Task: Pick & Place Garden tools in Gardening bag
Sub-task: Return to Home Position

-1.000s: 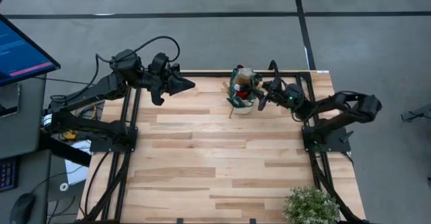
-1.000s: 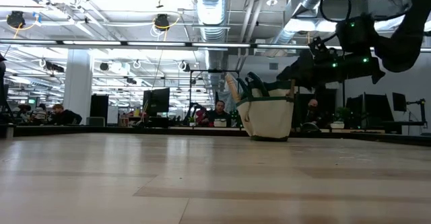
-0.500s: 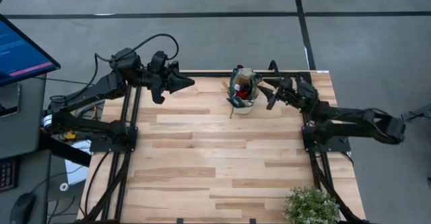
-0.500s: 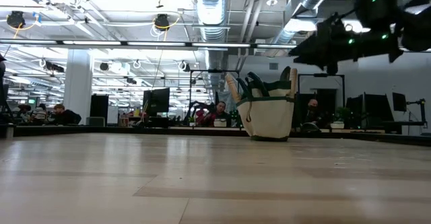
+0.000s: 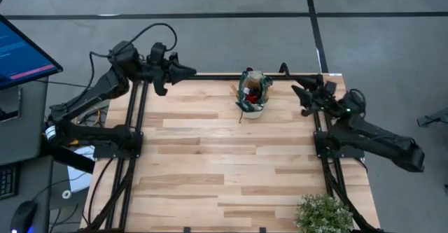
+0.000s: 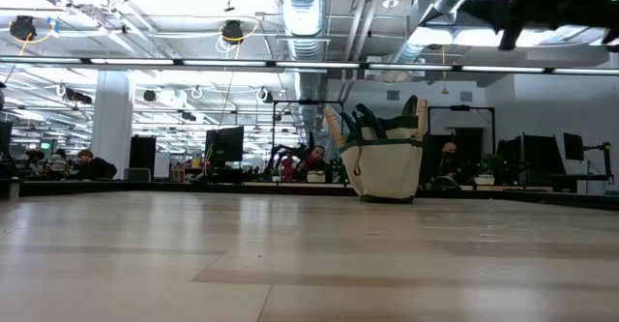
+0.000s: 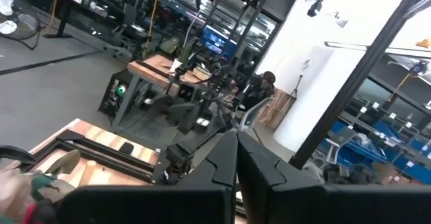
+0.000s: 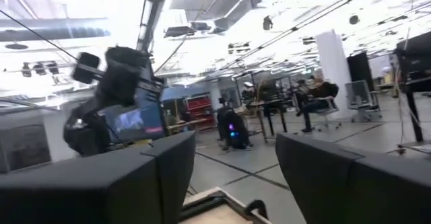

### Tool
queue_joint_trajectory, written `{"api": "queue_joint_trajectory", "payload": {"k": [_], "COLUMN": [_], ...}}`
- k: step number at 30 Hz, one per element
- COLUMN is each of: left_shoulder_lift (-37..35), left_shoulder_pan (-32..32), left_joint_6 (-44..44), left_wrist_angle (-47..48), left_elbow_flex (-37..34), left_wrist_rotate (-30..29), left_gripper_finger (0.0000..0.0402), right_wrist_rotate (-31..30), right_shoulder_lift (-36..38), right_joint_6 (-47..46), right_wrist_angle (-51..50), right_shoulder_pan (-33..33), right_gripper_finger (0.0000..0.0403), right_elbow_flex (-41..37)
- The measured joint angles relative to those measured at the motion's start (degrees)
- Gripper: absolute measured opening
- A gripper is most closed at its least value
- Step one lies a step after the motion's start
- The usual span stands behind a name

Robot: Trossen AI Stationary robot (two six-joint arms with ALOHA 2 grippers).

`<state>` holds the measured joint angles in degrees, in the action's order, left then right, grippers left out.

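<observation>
The beige gardening bag (image 5: 252, 97) with dark green trim stands on its base near the table's far edge; it also shows in the low view (image 6: 385, 167). Wooden tool handles (image 6: 334, 127) and a red glove (image 5: 263, 86) stick out of its top. My left gripper (image 5: 190, 71) is shut and empty, in the air over the table's far left corner, to the left of the bag. My right gripper (image 5: 297, 92) is open and empty, in the air to the right of the bag, and its fingers stand apart in the right wrist view (image 8: 236, 177).
A leafy potted plant (image 5: 323, 215) stands at the table's near right corner. The wide wooden tabletop (image 5: 224, 163) lies bare in front of the bag. A monitor (image 5: 21, 51) stands off the table's left side.
My right gripper has drawn back from the bag's top toward the table's right edge and has risen. My left gripper has gone back toward the table's far left corner. The bag has stayed in place.
</observation>
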<state>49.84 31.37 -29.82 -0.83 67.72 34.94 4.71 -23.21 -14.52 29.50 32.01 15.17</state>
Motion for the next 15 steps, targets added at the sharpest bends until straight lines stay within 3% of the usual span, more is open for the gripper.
{"api": "queue_joint_trajectory", "payload": {"k": [8,13,15], "left_shoulder_lift": [-0.32,-1.19,-1.83], "left_shoulder_pan": [7.16,10.38,11.43], "left_joint_6": [3.10,12.62,15.42], "left_wrist_angle": [6.53,14.22,16.64], "left_elbow_flex": [0.00,0.02,0.02], "left_wrist_rotate": [3.48,3.47,3.50], "left_gripper_finger": [0.0008,0.0008,0.0008], "right_wrist_rotate": [3.28,3.98,3.92], "right_shoulder_lift": [5.24,3.98,3.93], "right_joint_6": [3.17,9.48,11.29], "right_wrist_angle": [-29.21,-34.82,-35.28], "right_shoulder_pan": [-5.45,-10.57,-12.43], "right_gripper_finger": [0.0134,0.0025,0.0010], "right_elbow_flex": [13.28,16.45,16.45]}}
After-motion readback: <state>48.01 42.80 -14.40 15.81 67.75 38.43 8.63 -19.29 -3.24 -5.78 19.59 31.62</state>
